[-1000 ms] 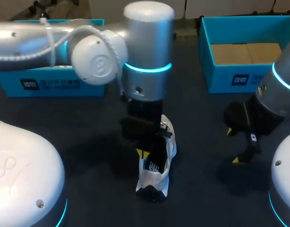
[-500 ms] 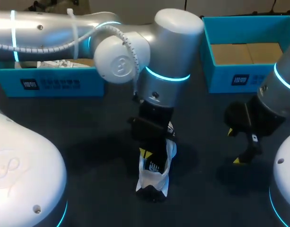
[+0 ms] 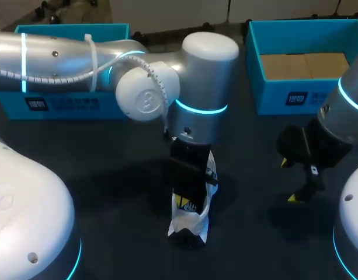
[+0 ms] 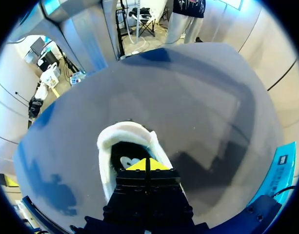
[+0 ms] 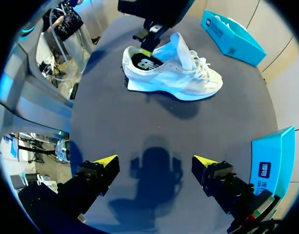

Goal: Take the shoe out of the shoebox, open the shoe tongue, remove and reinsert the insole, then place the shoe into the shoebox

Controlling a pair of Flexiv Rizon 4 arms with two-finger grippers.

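Dipping into the shoe (image 5: pixel 173 73) mid-table, left claw (image 4: pixel 147 165) is closed; right claw (image 5: pixel 155 161) spread wide, well apart.

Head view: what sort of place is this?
Probably a robotics lab bench: a left arm and a right arm over a dark table, the left hand in a white shoe, and blue shoeboxes behind.

end effector (image 4: pixel 148 165): tips pressed together | inside white shoe (image 4: pixel 105 155) opening
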